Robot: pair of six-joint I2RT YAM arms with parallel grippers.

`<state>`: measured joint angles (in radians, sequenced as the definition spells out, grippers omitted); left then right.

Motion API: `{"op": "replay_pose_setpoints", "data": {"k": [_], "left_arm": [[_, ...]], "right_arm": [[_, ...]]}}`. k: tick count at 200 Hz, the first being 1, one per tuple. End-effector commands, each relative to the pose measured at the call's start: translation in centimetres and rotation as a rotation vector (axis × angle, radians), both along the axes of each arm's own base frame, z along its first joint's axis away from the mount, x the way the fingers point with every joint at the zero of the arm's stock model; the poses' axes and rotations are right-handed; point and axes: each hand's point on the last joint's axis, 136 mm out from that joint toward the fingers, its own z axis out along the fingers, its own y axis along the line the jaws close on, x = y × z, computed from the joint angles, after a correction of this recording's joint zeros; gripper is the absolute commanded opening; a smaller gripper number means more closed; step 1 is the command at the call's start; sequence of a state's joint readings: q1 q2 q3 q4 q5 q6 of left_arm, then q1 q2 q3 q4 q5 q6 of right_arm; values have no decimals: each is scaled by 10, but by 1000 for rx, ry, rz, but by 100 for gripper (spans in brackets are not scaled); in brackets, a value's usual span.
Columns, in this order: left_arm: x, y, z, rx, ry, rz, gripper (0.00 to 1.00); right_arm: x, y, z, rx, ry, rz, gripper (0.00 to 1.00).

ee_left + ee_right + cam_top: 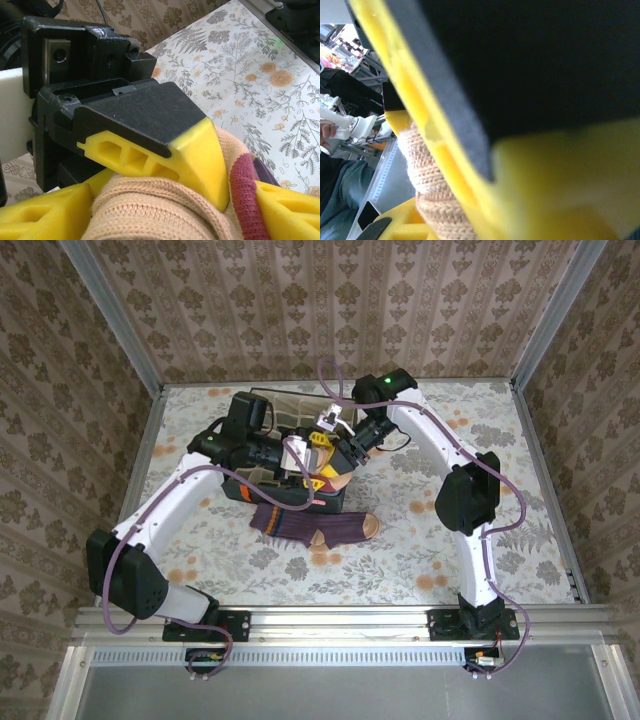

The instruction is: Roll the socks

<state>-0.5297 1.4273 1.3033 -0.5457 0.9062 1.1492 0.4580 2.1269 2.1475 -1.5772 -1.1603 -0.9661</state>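
Since the peach sock [150, 210] looks soft, light and likely to spring open, the right gripper [427, 165] clenches its roll above the box [290, 410]. The left gripper [165, 220] straddles it, grip unclear. Best hold: the thick middle.

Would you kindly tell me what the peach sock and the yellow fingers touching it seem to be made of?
Peach sock: soft knit yarn, matte, with visible ribbed loops. Fingers: likely rigid moulded or printed plastic, smooth yellow with hollow cells, faced by a dark grainy pad, perhaps rubber.
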Motion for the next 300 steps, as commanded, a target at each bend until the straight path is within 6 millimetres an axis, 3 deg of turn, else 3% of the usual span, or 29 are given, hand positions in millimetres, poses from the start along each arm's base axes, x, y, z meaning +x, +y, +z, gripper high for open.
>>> {"op": "replay_pose_setpoints", "data": {"k": [1, 28, 80, 112, 125, 166, 234, 279, 300], "left_arm": [[-11, -5, -13, 40, 21, -40, 76], [-8, -7, -19, 48, 3, -26, 72], [-4, -7, -25, 78, 2, -26, 42], [-2, -6, -27, 98, -5, -15, 18], [0, -4, -29, 111, -3, -4, 13], [10, -2, -39, 152, 5, 35, 0], [44, 2, -57, 217, 28, 171, 0], [84, 4, -75, 301, 51, 301, 0], [99, -1, -73, 304, 54, 337, 0]], "right_arm": [[-13, 7, 36, 127, -22, 21, 0], [-14, 7, 40, 146, -19, 31, 0], [-15, 6, 39, 142, -13, 40, 1], [-11, 7, 37, 146, -30, 38, 23], [-7, 7, 37, 150, -52, 31, 33], [15, 4, 34, 134, -156, -35, 43], [69, -13, 10, -12, -415, -267, 51], [108, -43, -5, -107, -501, -498, 53], [124, -57, -14, -159, -467, -613, 53]]}}
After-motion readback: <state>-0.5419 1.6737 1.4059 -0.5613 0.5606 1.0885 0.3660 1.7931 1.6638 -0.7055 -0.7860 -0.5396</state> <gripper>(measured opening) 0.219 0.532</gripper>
